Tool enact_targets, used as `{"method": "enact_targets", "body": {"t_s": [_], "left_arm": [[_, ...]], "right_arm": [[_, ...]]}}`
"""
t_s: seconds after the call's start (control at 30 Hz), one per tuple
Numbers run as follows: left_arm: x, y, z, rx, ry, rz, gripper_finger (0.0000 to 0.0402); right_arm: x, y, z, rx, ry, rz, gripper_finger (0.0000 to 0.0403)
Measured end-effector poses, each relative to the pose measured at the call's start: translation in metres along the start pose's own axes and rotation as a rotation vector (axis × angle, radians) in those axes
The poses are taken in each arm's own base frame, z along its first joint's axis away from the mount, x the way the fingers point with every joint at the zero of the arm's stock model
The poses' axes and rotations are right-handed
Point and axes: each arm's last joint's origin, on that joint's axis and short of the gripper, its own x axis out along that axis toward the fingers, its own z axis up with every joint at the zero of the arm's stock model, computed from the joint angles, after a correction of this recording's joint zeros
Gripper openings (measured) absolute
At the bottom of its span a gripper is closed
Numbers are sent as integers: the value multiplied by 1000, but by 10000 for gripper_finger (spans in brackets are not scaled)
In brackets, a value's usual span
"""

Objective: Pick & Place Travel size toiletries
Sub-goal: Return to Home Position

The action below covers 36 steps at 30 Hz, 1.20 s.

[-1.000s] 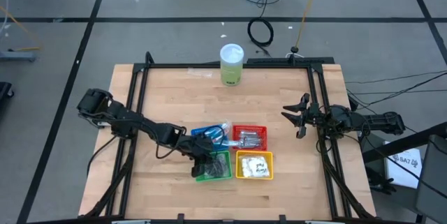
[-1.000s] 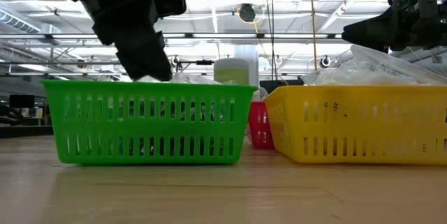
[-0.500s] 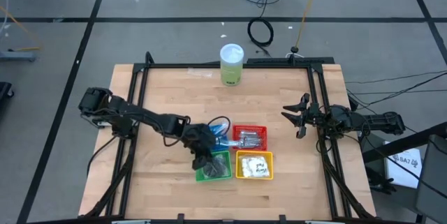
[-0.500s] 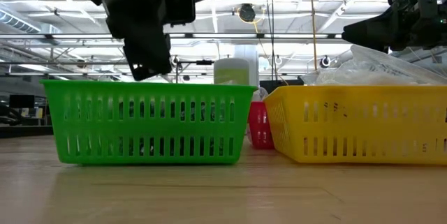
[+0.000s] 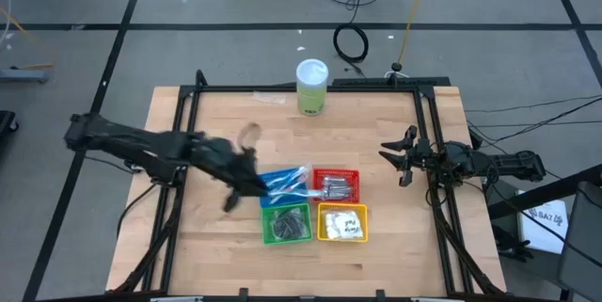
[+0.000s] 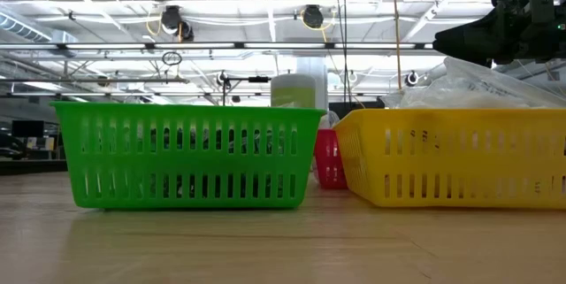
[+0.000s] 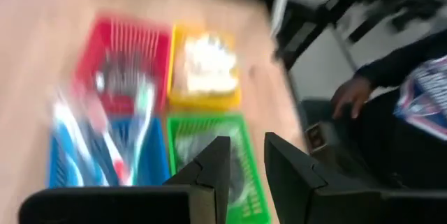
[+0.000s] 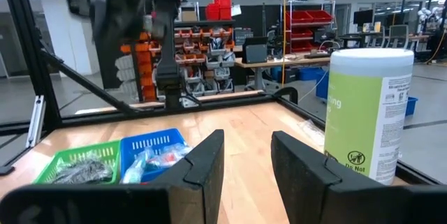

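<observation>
Four small baskets stand together at mid-table. The green one (image 5: pixel 287 224) holds dark grey puffs, the yellow one (image 5: pixel 342 223) white sachets, the red one (image 5: pixel 336 185) silver foil tubes, and the blue one (image 5: pixel 287 184) clear-wrapped blue-white sticks. My left gripper (image 7: pixel 244 175) hangs high up, left of the blue basket, open with nothing between its fingers; it is blurred in the high view (image 5: pixel 246 182). My right gripper (image 8: pixel 244 161) waits open at the table's right edge (image 5: pixel 400 156), pointing level toward the baskets.
A tall green cylinder with a white lid (image 5: pixel 312 87) stands at the table's far edge. A black frame (image 5: pixel 310 87) runs round the table. Bare wood lies left of the baskets and between them and the cylinder. A person's hand (image 7: pixel 349 95) shows beyond the table.
My left gripper has risen from just above the green basket, high above its rim, and drawn back toward the table's left edge. Nothing hangs from it. The baskets have stayed in place.
</observation>
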Motion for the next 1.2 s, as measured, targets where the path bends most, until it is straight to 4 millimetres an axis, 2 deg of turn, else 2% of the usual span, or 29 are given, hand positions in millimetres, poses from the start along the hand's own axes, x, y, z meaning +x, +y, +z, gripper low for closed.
{"method": "enact_targets", "body": {"t_s": [0.17, 0.27, 0.37, 0.5, 0.6, 0.73, 1.07, 1.2], "left_arm": [[-78, -22, 6, 186, -258, -61, 88], [-117, -29, 2, 300, -389, -79, 88], [-144, -32, -6, 367, -461, -80, 88], [-164, -28, -22, 434, -459, -11, 88], [-164, -21, -34, 428, -477, 78, 88], [-154, -10, -52, 415, -510, 120, 88], [-102, 25, -101, 376, -626, 141, 88], [-89, 37, -115, 356, -670, 158, 88]], "right_arm": [[0, 0, 0, 1, -2, 0, 110], [0, 0, 0, 0, 0, 0, 110], [0, 0, 0, 0, 1, 0, 110], [0, 0, 0, 0, 0, 0, 110], [0, 0, 0, 0, 0, 0, 110], [0, 0, 0, 0, 0, 0, 110], [0, 0, 0, 0, 1, 0, 110], [0, 0, 0, 0, 0, 0, 110]]}}
